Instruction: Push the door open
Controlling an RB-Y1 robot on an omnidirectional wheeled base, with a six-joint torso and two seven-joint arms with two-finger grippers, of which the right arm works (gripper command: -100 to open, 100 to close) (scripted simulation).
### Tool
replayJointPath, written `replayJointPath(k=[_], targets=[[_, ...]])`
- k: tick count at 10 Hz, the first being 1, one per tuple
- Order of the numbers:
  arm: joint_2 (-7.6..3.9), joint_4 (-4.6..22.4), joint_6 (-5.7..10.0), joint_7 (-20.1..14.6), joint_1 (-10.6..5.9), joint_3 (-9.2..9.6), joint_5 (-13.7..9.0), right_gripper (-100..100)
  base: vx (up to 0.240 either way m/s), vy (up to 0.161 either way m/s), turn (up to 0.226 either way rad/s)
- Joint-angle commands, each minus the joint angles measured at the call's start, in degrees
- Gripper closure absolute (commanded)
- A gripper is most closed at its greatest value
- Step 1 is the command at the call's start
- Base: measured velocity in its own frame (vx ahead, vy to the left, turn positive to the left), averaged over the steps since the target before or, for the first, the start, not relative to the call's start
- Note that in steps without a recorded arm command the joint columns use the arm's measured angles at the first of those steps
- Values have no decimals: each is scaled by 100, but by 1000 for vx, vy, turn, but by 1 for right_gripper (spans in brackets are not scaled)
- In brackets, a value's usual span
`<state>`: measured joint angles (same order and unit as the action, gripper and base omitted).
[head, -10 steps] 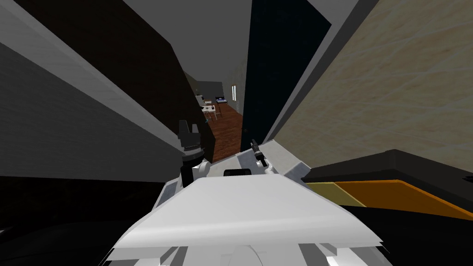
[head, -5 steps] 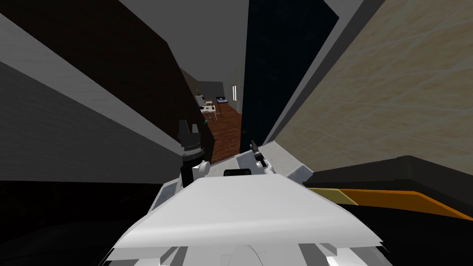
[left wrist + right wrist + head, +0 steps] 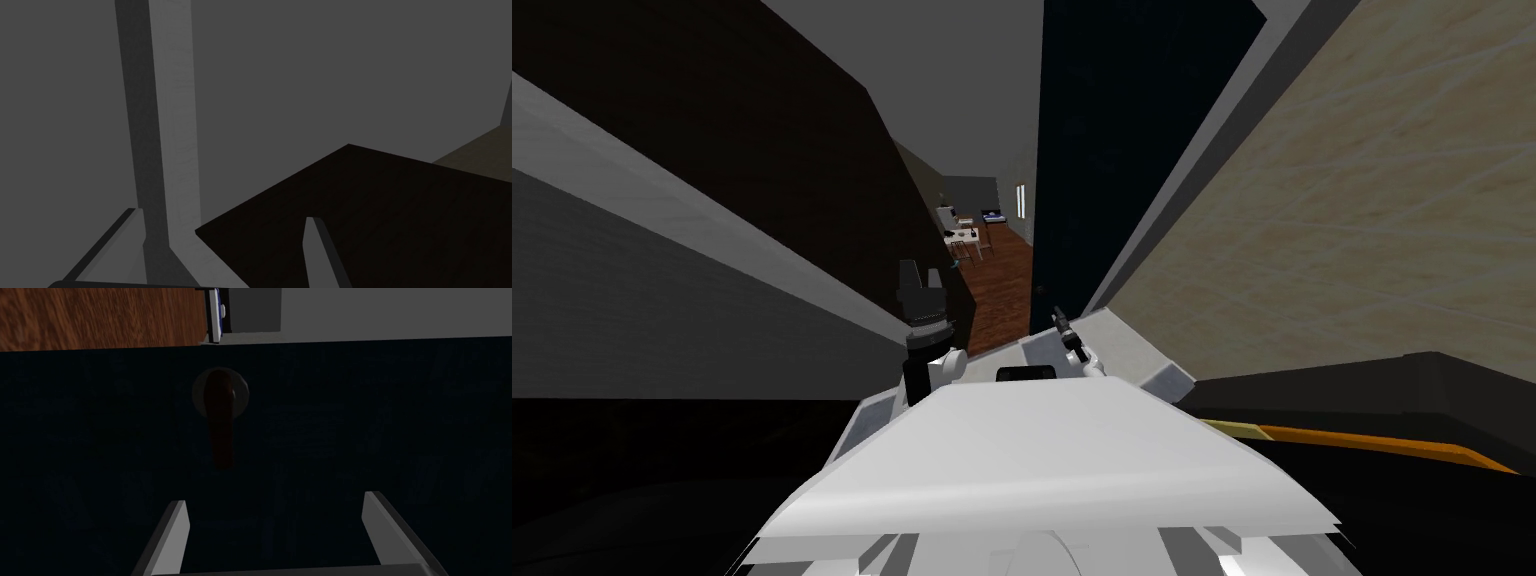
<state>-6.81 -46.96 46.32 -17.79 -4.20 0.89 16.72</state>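
Observation:
A dark navy door stands ajar at the right of the opening, edge-on to me. My right gripper is close to its face, fingers open. In the right wrist view, the door shows a dark reddish lever handle on a round plate just beyond the open right gripper, apart from both fingers. My left gripper is raised by a dark brown panel. It stands open in the left wrist view, one finger against the panel.
Between panel and door a wooden floor runs to a far room with a small table and chairs. A light grey door frame and beige wall close the right. Low black furniture with an orange strip sits lower right.
My own view has shifted: the door frame and beige wall have spread further across the right, and the orange strip has shrunk toward the edge. Both grippers keep their places by my chest.

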Motion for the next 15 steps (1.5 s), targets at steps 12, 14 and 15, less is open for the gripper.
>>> replayJointPath(k=[12,14,15], targets=[[44,931,268,-82,-326,-35,126,-100,96,-37,24],[76,963,274,-27,-330,-58,97,-100,209,47,33],[92,979,277,1,-332,-69,83,-100,221,45,35]])
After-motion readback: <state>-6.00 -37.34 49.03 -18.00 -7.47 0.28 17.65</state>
